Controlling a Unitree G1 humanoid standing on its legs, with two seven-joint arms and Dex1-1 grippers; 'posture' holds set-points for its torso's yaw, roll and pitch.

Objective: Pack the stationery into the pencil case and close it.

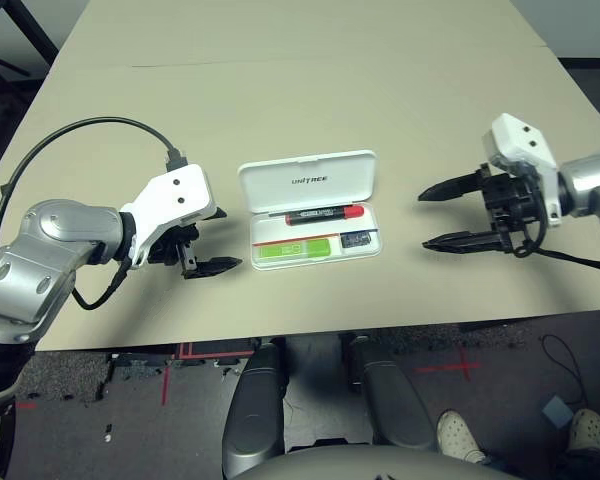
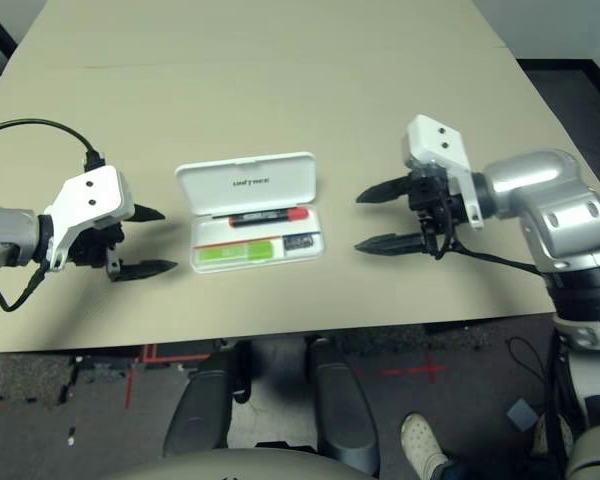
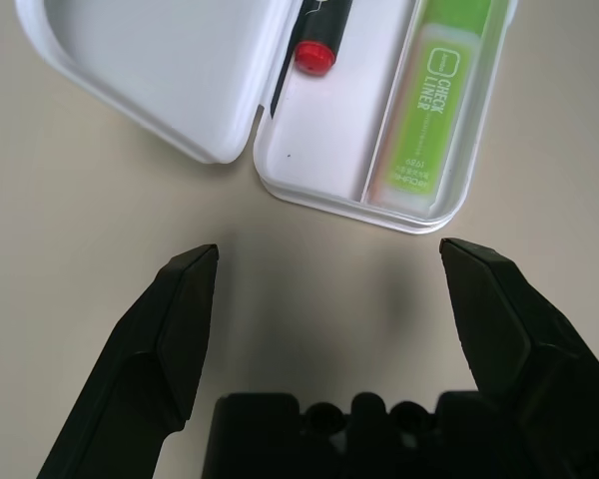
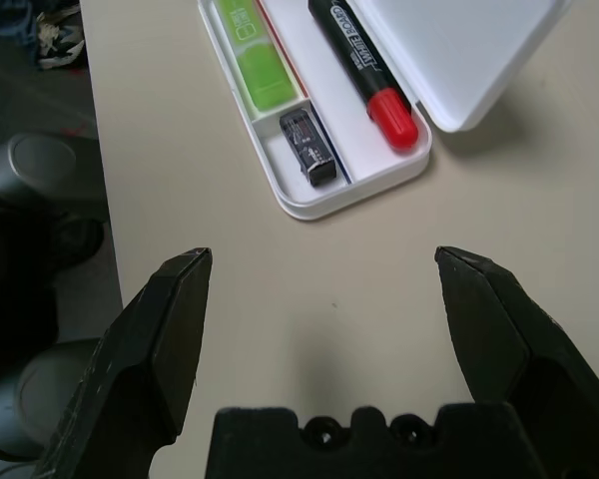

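The pencil case (image 1: 313, 207) lies open near the front edge of the desk (image 1: 280, 90). The red-capped marker (image 1: 325, 214), the green highlighter (image 1: 293, 250) and the small dark piece (image 1: 355, 240) are already packed inside. Both the left end effector (image 1: 205, 258) and the right end effector (image 1: 442, 218) are spread wide and nothing is held. Closing is likely next: the lid (image 1: 308, 181) must be tipped forward and pressed down.

A flat white pencil case (image 1: 311, 205) with rounded corners lies open at the middle of the desk (image 1: 300, 90), its lid, printed with dark lettering, tilted back toward twelve o'clock. Inside, a black marker (image 1: 325, 214) with a red cap lies lengthwise, cap toward three o'clock. Toward six o'clock of it lie a lime-green highlighter (image 1: 295, 250) and, at its three o'clock end, a tiny dark rectangular piece (image 1: 356, 240).
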